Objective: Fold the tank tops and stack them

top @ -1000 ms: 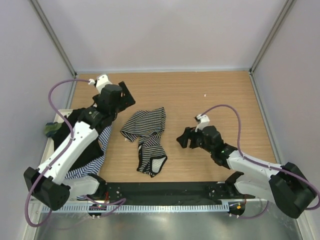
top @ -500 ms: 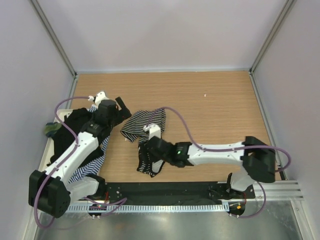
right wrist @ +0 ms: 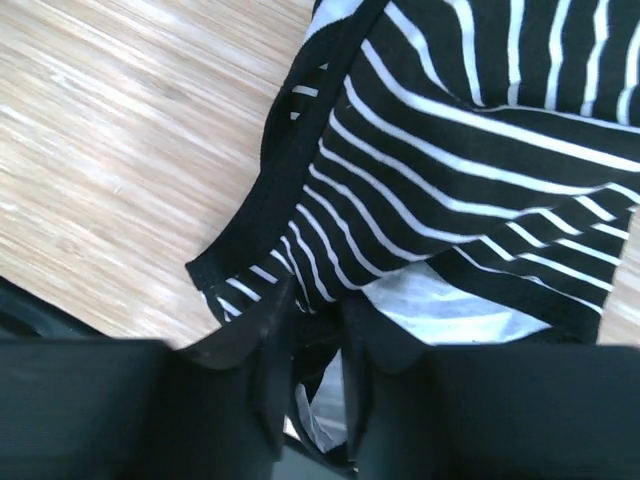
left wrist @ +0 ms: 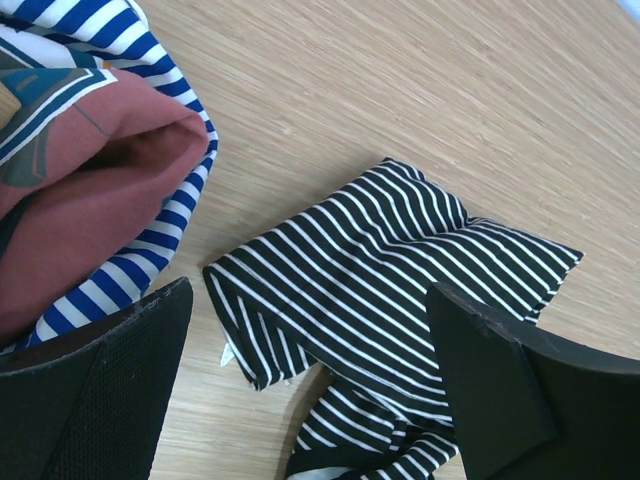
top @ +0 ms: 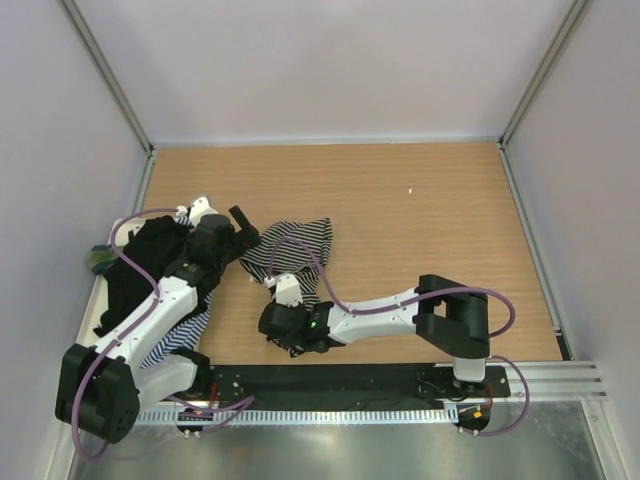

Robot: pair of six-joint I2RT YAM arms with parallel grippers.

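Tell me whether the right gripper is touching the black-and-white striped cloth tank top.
Touching. Right wrist view: the right gripper pinches the hem of the striped tank top.

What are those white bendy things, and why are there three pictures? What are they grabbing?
They are two robot arms bolted to a wooden table. One picture looks down from above; the other two come from little cameras on each wrist. A black-and-white striped tank top lies crumpled in the middle, and more tops are heaped at the left. The right end effector pinches the striped top's near edge. The left end effector is open near its far end, holding nothing.
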